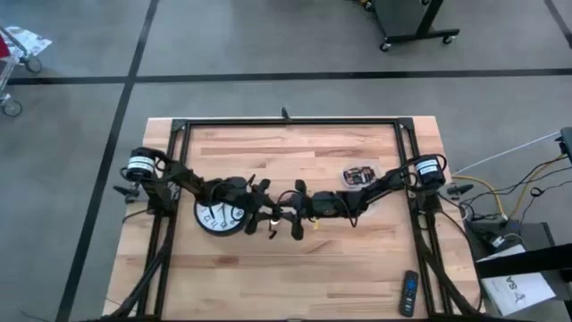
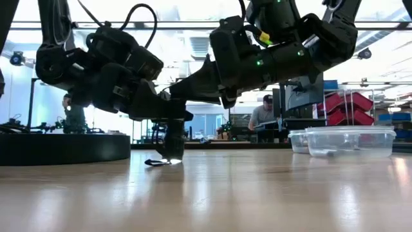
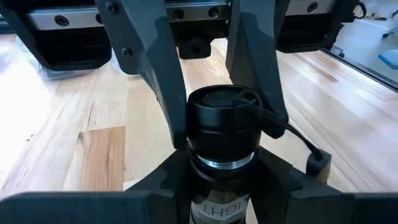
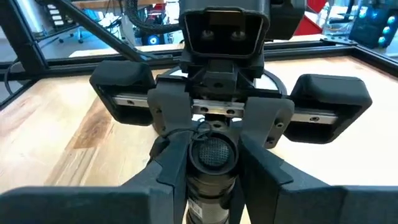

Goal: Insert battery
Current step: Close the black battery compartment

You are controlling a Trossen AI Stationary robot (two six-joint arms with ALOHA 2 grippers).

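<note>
- Both arms meet mid-table over the bare wood; between them a black flashlight (image 3: pixel 221 134), lettering on its barrel, a lanyard trailing off its cap
- Left gripper (image 3: pixel 221 158) is pinching the flashlight; its fingers (image 3: pixel 155 74) press either side of the barrel
- Right gripper (image 4: pixel 208 155) faces it head-on, pinching the same flashlight from the other side
- No battery in sight anywhere; it may be in the clear tub (image 1: pixel 359 175) near the right arm, can't tell
- Cap looks still on, so I'd judge unscrewing comes first; one gripper should hold firm while the other twists, axes kept in line; a slack grip and it'll slip
- Clock (image 1: pixel 220 216) lies under the left arm; steer clear of it
</note>
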